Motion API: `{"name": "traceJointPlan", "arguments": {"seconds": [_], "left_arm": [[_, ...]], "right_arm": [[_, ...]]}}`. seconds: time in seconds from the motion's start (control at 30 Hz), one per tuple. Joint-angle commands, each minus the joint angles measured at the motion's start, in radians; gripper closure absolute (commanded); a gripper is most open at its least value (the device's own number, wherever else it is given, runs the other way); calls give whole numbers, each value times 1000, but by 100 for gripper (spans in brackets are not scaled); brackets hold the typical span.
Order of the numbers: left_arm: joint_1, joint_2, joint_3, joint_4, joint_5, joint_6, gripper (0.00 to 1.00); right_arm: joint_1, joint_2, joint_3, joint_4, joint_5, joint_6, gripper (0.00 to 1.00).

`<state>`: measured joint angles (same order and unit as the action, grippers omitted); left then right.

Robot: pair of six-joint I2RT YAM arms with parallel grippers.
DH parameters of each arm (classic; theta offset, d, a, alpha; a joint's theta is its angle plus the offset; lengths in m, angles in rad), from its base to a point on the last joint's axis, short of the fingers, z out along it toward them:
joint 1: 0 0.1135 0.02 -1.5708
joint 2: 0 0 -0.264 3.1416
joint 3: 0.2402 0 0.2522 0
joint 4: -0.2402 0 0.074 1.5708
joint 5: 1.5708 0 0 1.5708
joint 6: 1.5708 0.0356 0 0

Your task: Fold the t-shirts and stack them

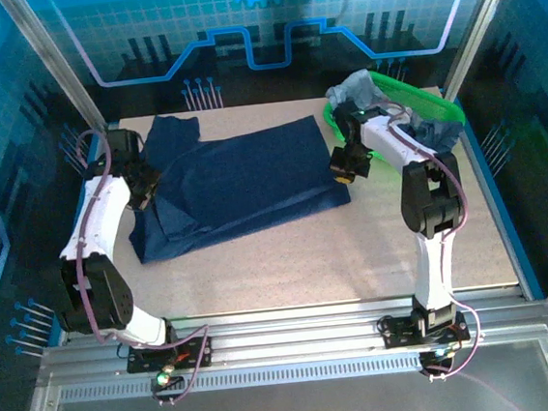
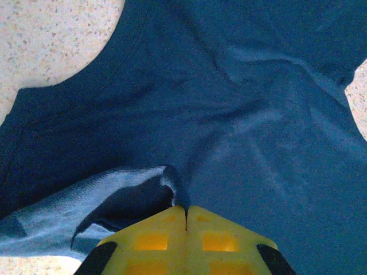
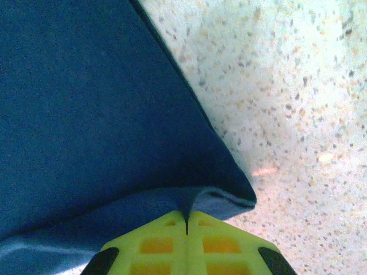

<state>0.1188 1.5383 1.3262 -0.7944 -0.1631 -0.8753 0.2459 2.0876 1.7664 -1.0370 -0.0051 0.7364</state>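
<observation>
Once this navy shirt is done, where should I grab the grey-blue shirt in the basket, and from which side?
I'd pinch the grey-blue t-shirt at the bunched hump rising above the rim of the green basket at its left end. Come straight down with the right gripper, now shut on the navy t-shirt: that hump stands proud, while the rest lies sunk inside the walls.

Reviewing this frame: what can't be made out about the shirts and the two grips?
1. Top external: the left arm covers part of the navy t-shirt.
2. Top external: how many shirts the grey-blue heap in the green basket holds; the right arm covers part.
3. Wrist views: how many layers the left gripper and right gripper pinch; each gripper itself blocks the pinch.
</observation>
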Motion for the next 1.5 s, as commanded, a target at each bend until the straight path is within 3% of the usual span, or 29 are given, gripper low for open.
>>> {"name": "traceJointPlan", "arguments": {"seconds": [0.0, 0.23, 0.83, 1.47], "left_arm": [[27, 27, 45, 38, 17, 69, 100], [47, 114, 98, 76, 75, 151, 100], [92, 225, 200, 76, 79, 244, 100], [130, 252, 204, 78, 32, 218, 100]], "right_arm": [[-11, 56, 87, -60, 34, 11, 100], [-11, 121, 176, -74, 27, 9, 100], [-13, 157, 230, -80, 51, 24, 100], [-13, 270, 333, -110, 66, 18, 100]]}}
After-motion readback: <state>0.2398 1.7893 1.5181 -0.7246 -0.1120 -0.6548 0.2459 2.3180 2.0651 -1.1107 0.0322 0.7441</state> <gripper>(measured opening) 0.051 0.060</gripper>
